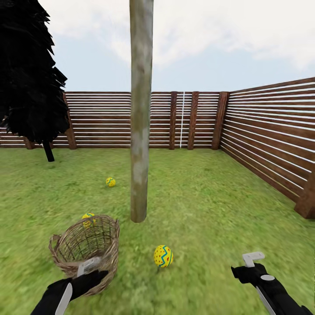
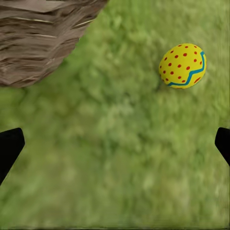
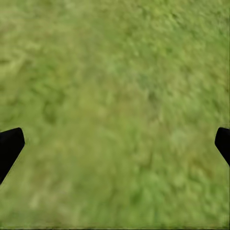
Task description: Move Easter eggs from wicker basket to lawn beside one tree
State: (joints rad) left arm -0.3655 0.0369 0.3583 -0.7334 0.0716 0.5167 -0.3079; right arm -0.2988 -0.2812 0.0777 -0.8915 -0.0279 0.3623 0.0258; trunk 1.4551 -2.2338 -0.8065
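Grippers (image 2: 115, 143) empty; 3 eggs (image 1: 163, 256) on lawn (image 1: 210, 210)

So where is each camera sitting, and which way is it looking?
Head view: up on the robot's head, looking forward and down at the tree, wicker basket, three eggs, fence; both arms show, left gripper and right gripper.
Left wrist view: on the left arm, looking down at the lawn; black fingertips at the edges.
Right wrist view: on the right arm, looking down at grass; black fingertips.
Shared: head and left wrist both see the basket and the nearest egg.
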